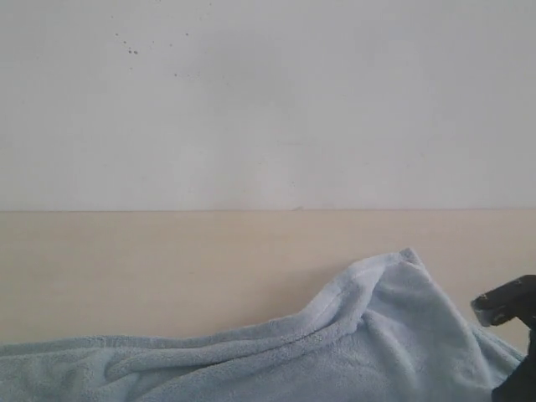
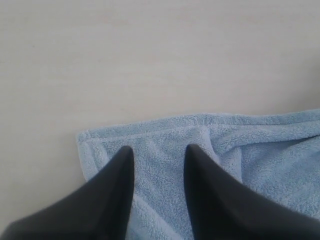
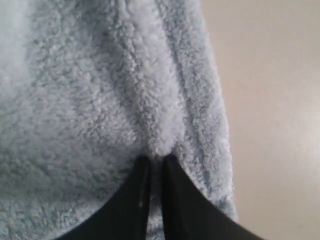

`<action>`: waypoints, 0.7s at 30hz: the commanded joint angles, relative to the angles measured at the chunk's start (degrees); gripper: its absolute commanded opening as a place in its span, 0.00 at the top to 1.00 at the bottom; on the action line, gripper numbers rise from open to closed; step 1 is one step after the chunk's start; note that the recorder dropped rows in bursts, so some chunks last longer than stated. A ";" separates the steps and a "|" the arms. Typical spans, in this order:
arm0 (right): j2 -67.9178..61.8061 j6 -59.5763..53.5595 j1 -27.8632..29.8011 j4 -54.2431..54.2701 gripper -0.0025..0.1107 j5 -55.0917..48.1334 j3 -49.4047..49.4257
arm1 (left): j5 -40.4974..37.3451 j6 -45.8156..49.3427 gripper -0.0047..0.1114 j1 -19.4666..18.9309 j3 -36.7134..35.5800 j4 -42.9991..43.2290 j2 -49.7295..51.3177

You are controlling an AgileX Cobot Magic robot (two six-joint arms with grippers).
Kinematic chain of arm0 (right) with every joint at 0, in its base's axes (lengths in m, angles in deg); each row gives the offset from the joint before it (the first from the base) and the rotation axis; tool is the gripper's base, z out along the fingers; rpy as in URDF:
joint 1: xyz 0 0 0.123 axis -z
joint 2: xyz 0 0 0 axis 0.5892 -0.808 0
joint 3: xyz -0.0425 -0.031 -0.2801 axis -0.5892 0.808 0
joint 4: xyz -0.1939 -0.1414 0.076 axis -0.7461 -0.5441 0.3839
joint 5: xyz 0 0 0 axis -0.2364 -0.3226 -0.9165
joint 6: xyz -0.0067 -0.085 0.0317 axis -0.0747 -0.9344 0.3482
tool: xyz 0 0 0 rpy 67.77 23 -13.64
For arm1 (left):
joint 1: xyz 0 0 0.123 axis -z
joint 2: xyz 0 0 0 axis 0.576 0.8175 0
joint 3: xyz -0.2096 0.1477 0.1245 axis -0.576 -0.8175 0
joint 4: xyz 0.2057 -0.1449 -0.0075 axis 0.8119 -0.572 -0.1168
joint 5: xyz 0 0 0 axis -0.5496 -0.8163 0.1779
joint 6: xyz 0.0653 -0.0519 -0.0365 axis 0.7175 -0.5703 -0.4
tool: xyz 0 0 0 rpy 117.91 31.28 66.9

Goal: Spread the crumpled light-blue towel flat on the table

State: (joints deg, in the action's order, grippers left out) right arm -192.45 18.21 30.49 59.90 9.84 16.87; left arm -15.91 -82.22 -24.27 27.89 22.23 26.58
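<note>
The light-blue towel (image 1: 352,335) lies rumpled along the near edge of the beige table (image 1: 167,260), with one hemmed corner raised into a peak at the right. In the left wrist view a hemmed corner of the towel (image 2: 160,140) rests flat on the table, and my left gripper (image 2: 159,152) hovers over it, open, its dark fingers (image 2: 117,185) spread with only cloth seen between them. My right gripper (image 3: 156,160) is shut on a pinched fold of the towel (image 3: 100,100) beside its hem. Part of the right arm (image 1: 507,303) shows at the right edge.
A plain white wall (image 1: 268,100) with small dark specks rises behind the table. Bare beige table surface (image 2: 150,60) stretches beyond the towel's corner and to its left.
</note>
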 commanded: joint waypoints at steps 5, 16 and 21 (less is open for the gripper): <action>6.51 5.11 5.36 3.29 0.90 0.37 13.11 | 0.57 0.26 0.68 0.45 -0.16 -0.33 -0.36; 18.56 10.41 5.77 -0.63 0.90 -1.03 13.21 | 0.15 0.66 0.68 0.45 -0.16 -0.47 -0.36; 22.74 5.47 5.77 -0.53 0.90 5.46 10.19 | 0.15 0.66 0.68 0.45 -0.16 -0.47 -0.36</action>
State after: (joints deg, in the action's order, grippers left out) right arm -171.39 27.23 35.97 59.74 12.38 29.42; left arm -15.71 -81.92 -24.27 27.89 22.23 26.58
